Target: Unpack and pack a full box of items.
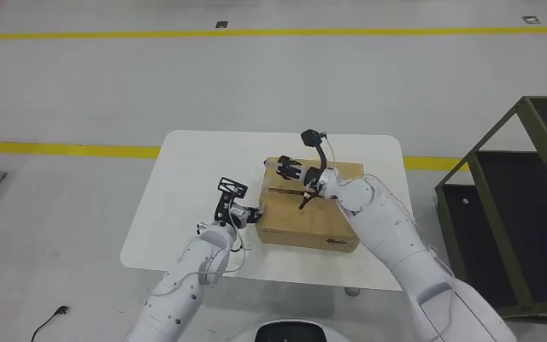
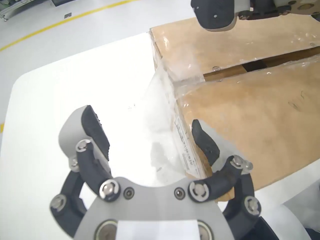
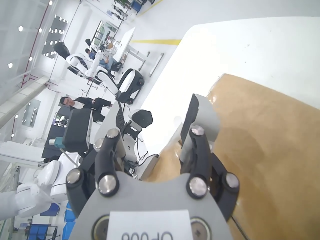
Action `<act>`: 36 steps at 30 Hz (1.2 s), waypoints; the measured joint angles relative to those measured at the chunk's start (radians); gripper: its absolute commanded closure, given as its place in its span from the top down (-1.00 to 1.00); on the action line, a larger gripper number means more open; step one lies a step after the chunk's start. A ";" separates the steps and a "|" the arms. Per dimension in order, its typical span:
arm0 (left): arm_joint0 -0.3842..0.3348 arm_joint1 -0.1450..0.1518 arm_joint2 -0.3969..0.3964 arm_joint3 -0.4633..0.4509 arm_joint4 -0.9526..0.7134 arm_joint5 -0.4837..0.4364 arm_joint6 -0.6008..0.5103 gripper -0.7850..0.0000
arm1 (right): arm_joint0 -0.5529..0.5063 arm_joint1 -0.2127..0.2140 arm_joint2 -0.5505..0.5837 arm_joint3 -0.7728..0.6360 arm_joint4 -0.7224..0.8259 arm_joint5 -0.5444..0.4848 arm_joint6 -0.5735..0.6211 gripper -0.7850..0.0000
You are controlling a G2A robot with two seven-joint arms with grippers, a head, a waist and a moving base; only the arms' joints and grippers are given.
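A brown cardboard box (image 1: 312, 209) lies on the white table (image 1: 188, 205), its top flaps down under clear tape, with a narrow gap along the seam (image 2: 260, 64). My left gripper (image 1: 249, 214) is open at the box's near left corner. In the left wrist view the left gripper (image 2: 150, 136) has one finger (image 2: 96, 128) over the table and the other finger (image 2: 205, 143) over the box (image 2: 250, 116) edge. My right gripper (image 1: 286, 168) is open at the far left corner of the box top. In the right wrist view the right gripper (image 3: 135, 126) has one finger (image 3: 197, 118) by the box (image 3: 265, 138).
Bare table top (image 2: 75, 81) stretches to the left of the box and behind it (image 3: 250, 48). A dark green metal frame (image 1: 500, 214) stands on the floor to the right of the table. A finger of the right gripper (image 2: 215, 3) hangs over the box's far flap.
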 measured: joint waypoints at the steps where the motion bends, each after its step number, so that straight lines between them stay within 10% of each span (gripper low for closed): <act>1: -0.007 -0.001 -0.001 0.003 -0.001 0.002 0.000 1.00 | -0.009 0.008 0.014 -0.017 -0.009 0.004 0.002 0.42; 17: -0.103 0.000 -0.044 0.045 0.073 -0.068 -0.115 1.00 | -0.264 0.125 0.258 -0.417 -0.167 0.150 0.106 0.40; 36: -0.131 -0.011 -0.018 0.079 0.103 -0.055 -0.114 1.00 | -0.419 0.168 0.349 -0.664 -0.245 0.237 0.148 0.19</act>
